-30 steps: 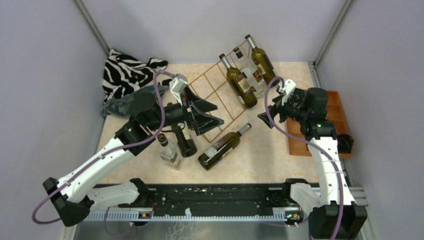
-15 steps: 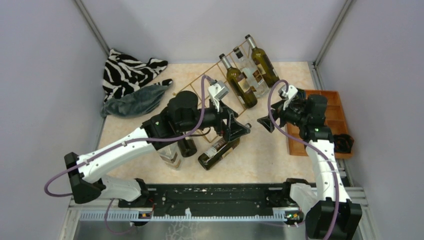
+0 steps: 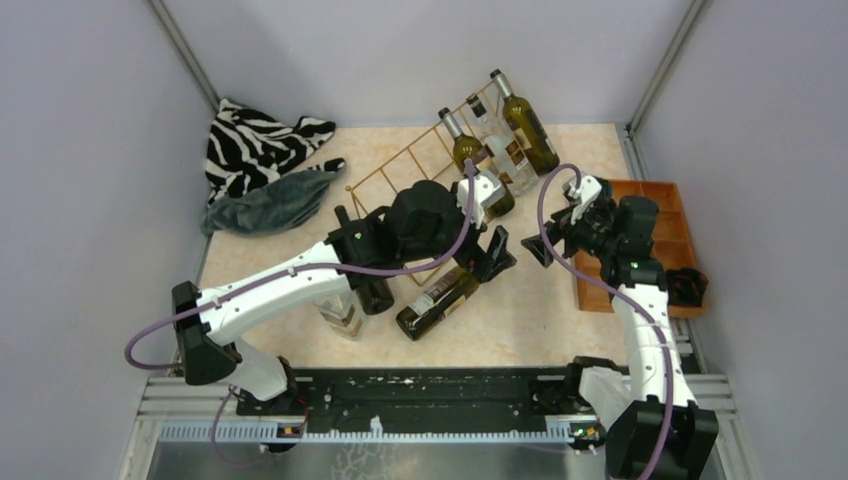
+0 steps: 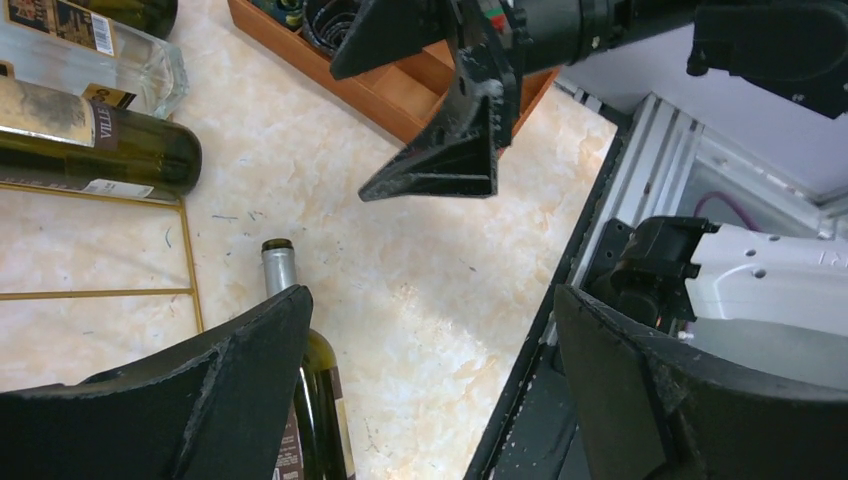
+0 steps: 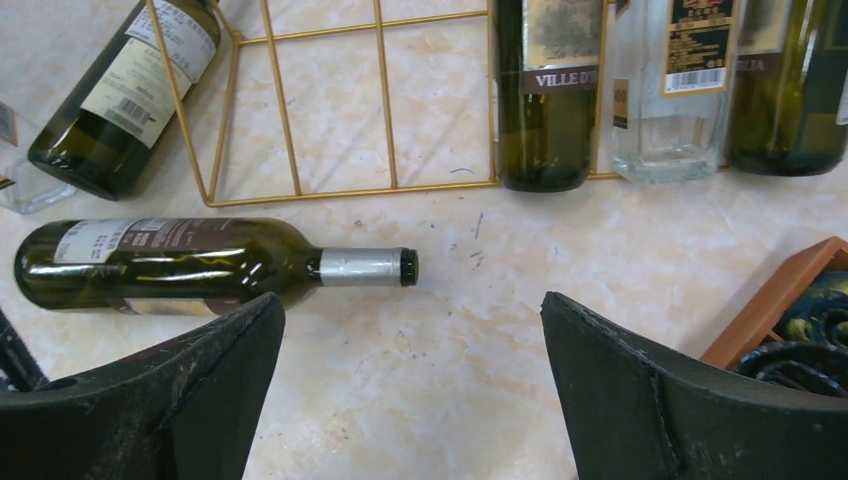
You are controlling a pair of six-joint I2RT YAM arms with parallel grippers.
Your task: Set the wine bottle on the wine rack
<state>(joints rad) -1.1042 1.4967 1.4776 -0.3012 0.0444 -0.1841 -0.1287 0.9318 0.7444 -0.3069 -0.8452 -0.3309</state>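
Three glass bottles (image 3: 505,140) noted on thin gold wire wine rack (image 3: 405,168). Found dark green glass wine bottle (image 5: 190,262) lying on table (image 5: 470,330), ungripped. Left gripper (image 4: 425,300) wide and empty near its neck; right gripper (image 5: 410,300) likewise.

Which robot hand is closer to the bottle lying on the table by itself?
The left. The left gripper hangs right over the neck of the lying bottle, open. The right gripper, open too, is a little off past the cap end, toward the orange tray.

Table (image 3: 545,305) carries wine bottle (image 3: 438,296), wine rack (image 3: 413,168), tray (image 3: 683,215), cloths (image 3: 250,140).
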